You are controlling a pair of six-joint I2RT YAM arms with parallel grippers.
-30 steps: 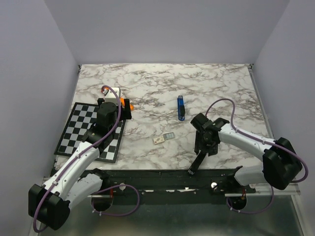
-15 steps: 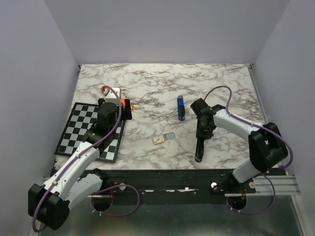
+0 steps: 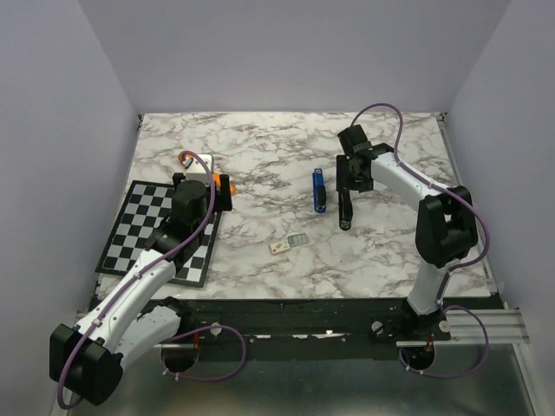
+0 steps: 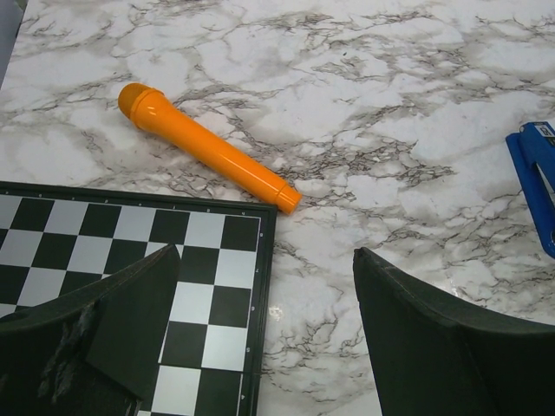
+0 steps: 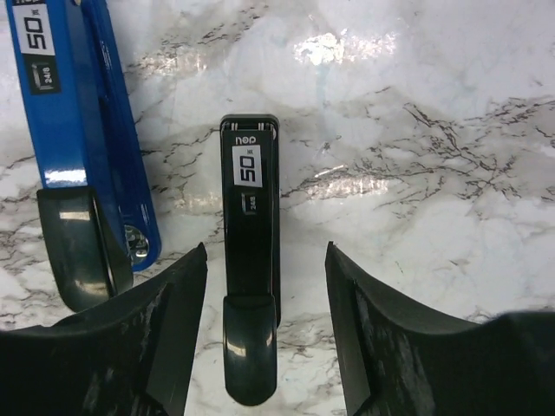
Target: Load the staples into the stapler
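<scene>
A black stapler [image 3: 345, 212] lies on the marble table, parallel to a blue stapler [image 3: 319, 189] on its left. My right gripper [image 3: 348, 192] is open and straddles the black stapler's [image 5: 250, 260] near end, with a gap on each side. The right gripper [image 5: 264, 251] touches neither stapler; the blue one [image 5: 78, 130] lies just outside its left finger. The staples [image 3: 298, 239], a tiny grey strip, lie mid-table beside a small whitish box [image 3: 279, 247]. My left gripper [image 3: 220, 195] is open and empty over the chessboard's right edge; it shows in the left wrist view [image 4: 269, 347].
A black-and-white chessboard [image 3: 139, 225] lies at the left, also seen from the left wrist [image 4: 113, 243]. An orange toy microphone [image 4: 204, 147] lies just beyond it, and a white object [image 3: 201, 163] sits behind that. The blue stapler's tip [image 4: 538, 186] shows at the left wrist view's right edge.
The right arm has swung from the near edge toward the far middle. The black stapler has moved with it and now lies beside the blue one. The left arm has not moved.
</scene>
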